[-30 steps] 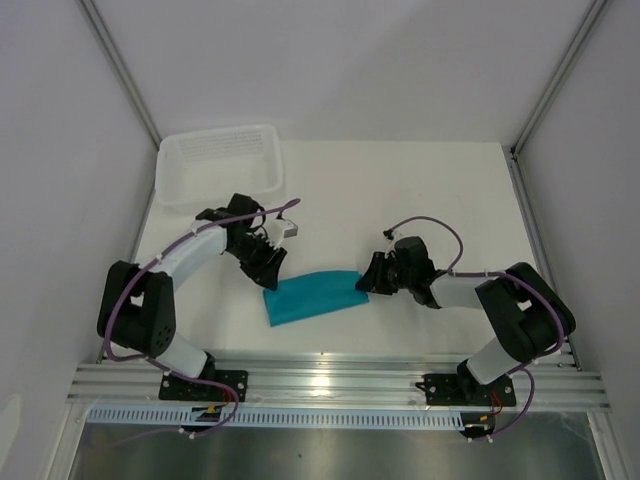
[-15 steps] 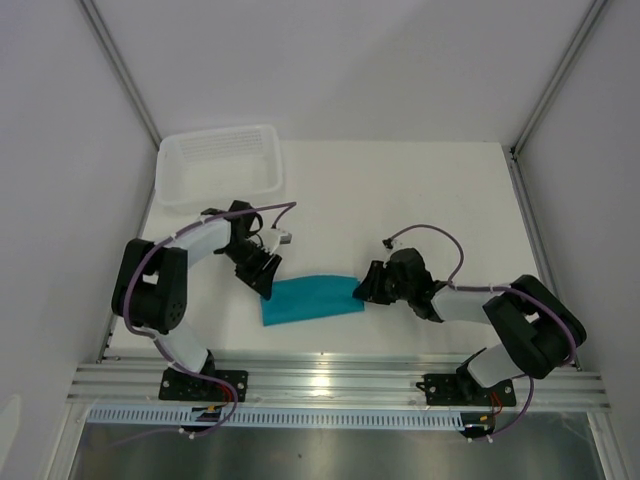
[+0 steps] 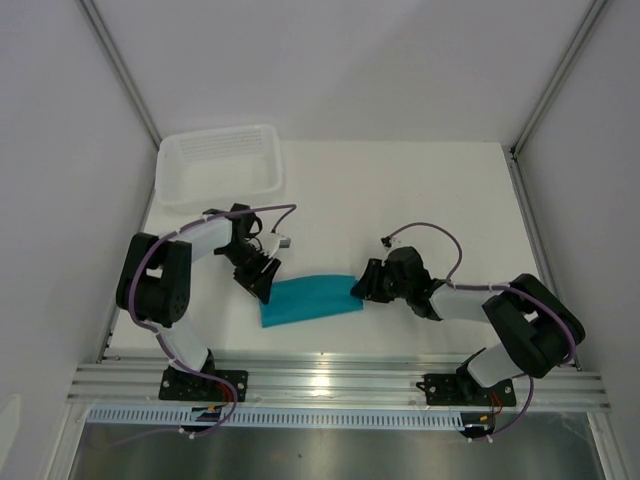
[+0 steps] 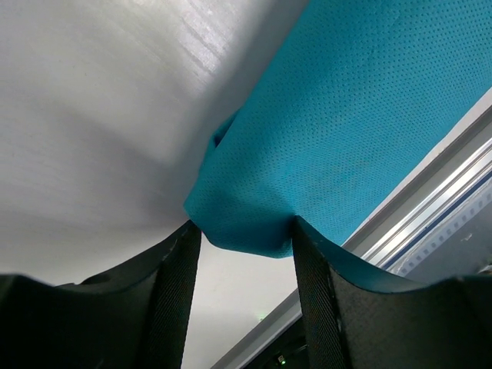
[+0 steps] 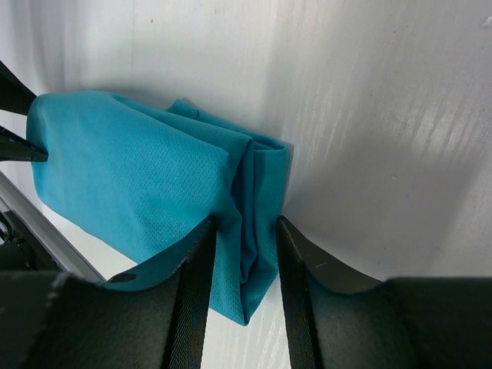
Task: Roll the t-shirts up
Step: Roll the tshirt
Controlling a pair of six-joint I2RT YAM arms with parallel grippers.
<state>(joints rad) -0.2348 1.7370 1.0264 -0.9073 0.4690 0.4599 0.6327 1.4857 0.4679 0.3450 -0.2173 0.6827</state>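
Note:
The teal t-shirt lies on the white table as a narrow folded strip, near the front edge. My left gripper is at its left end. In the left wrist view that gripper stands open, and the t-shirt's rounded end reaches between the fingertips. My right gripper is at the strip's right end. In the right wrist view it is open and straddles the layered edge of the t-shirt, with a gap beside the right finger.
A white plastic tray stands at the back left of the table. An aluminium rail runs along the near edge just in front of the t-shirt, also visible as the rail in the left wrist view. White walls enclose both sides.
The right jaws have widened around the strip's right end. The t-shirt has slid a little left and toward the front edge, with both grippers following it; the left elbow has swung in.

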